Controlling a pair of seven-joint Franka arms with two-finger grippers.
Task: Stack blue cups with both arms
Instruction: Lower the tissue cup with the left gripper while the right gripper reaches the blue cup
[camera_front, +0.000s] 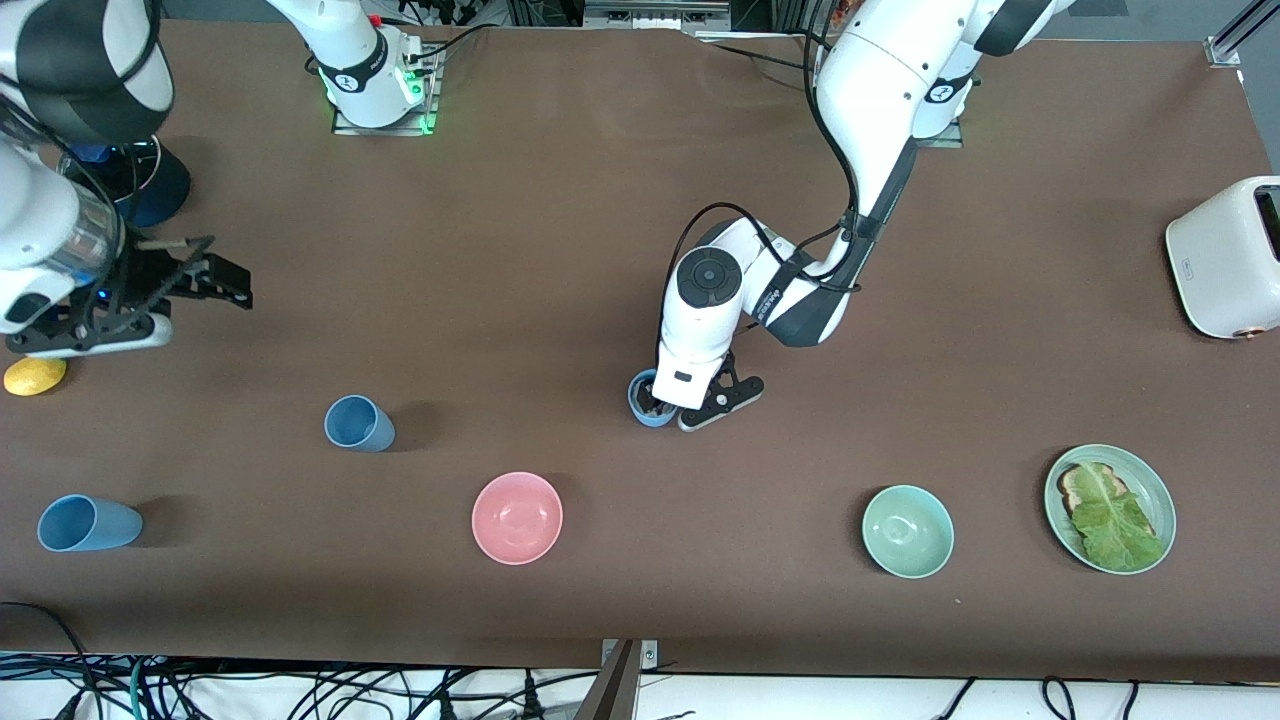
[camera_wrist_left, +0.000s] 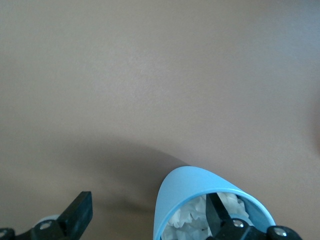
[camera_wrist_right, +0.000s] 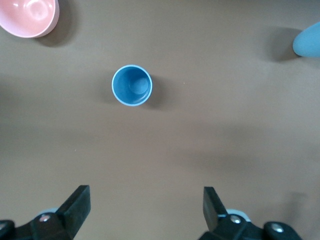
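Observation:
Three light-blue cups are on the brown table. One cup stands near the middle, with white crumpled stuff inside. My left gripper is down at it and open, with one finger inside the cup, the other outside, and the wall between them. A second cup stands upright toward the right arm's end. A third cup sits nearer the front camera at that end. My right gripper is open and empty in the air, with the second cup in its wrist view.
A pink bowl, a mint-green bowl and a green plate with toast and lettuce sit along the front. A white toaster is at the left arm's end. A yellow object and a dark-blue pot are by the right arm.

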